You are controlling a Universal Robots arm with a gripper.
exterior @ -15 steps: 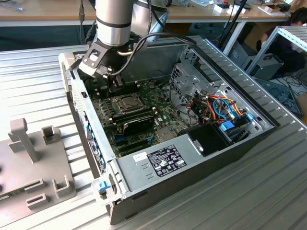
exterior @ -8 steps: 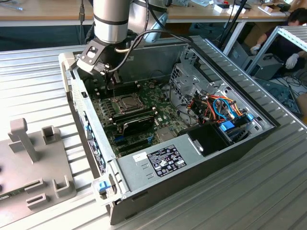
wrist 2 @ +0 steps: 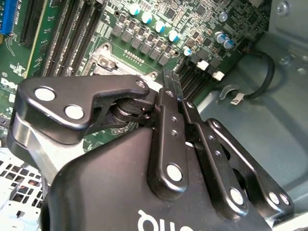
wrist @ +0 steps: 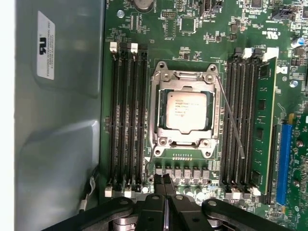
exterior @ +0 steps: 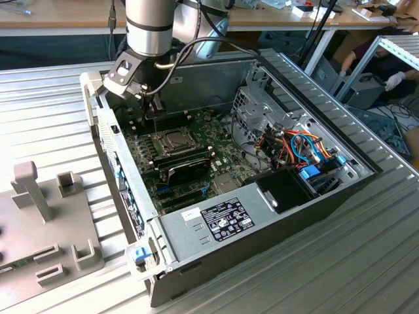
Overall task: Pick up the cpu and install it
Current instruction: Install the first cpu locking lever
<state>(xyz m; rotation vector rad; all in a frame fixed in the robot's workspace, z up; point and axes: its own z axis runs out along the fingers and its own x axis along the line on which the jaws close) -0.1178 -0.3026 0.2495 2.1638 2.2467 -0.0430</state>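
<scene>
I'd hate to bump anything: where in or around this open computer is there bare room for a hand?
Bare: the slatted table at the exterior view's lower right. Crowded: the cables, and the motherboard around the cpu.

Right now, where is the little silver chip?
In the first wrist view, the chip sits inside the metal frame on the green board, between two banks of black slots.
</scene>
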